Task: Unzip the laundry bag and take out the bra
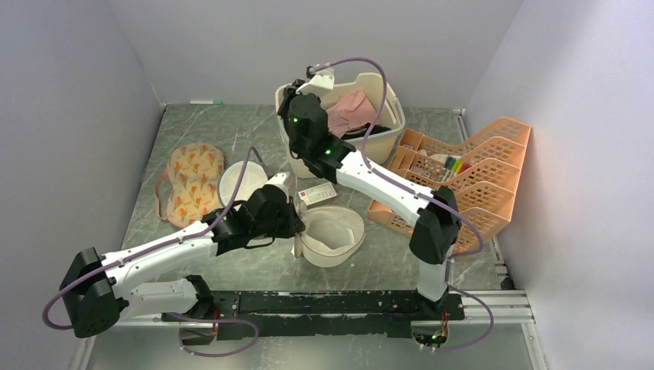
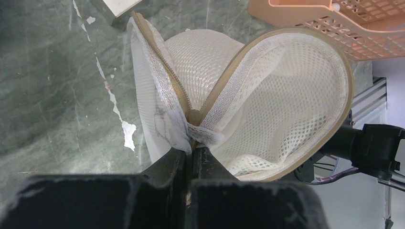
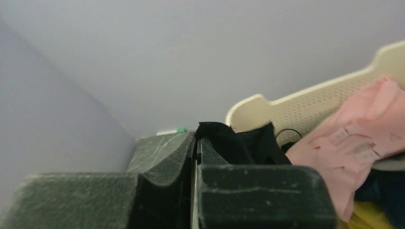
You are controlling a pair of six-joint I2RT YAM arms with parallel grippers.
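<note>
OK, left gripper: fingers squeezed tight, no gap, nipping a fold of white mesh right where the zip ends on the laundry bag. The bag sits on the table just on the near side of the cream basket, towards the arm bases. It's unzipped, with the two tan-edged halves splayed in a V. The mesh inside is bare as far as I can see.

Right gripper is up over the basket's far-left corner, above the rim. Its fingers are pressed together, and a black garment is bunched at the tips and looks pinched there. Can't tell if that's the bra. There's a thin black loop beside it.

A pink cloth is heaped inside the basket. Btw, something yellow shows under it in the right wrist cam.

An orange tray stack is just right of the basket. A small boxed card lies betw. basket and bag. A plain white round mesh bag is left of the basket and slightly nearer. A floral two-cup piece w/ a strap is further left again.
</note>
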